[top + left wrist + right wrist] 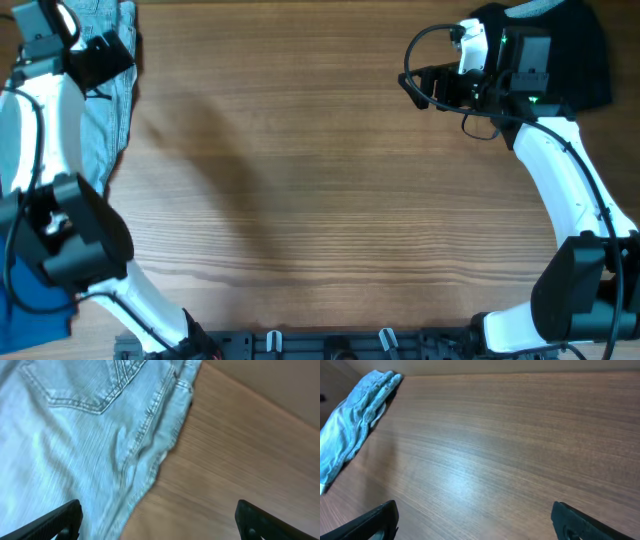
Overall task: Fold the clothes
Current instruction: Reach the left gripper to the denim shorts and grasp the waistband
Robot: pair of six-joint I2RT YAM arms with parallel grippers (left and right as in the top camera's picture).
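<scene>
Both gape empty: left gripper (160,525) above the jeans (75,435), right gripper (475,522) well apart.

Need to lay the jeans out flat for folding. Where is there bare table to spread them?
The whole middle of the table is bare, from the jeans at the far-left edge across to the dark garment in the far-right corner, and down to the near edge. It is crowded only at those two far corners and the near-left one.

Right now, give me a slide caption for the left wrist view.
Open left gripper above light blue jeans lying on the wooden table.
</scene>
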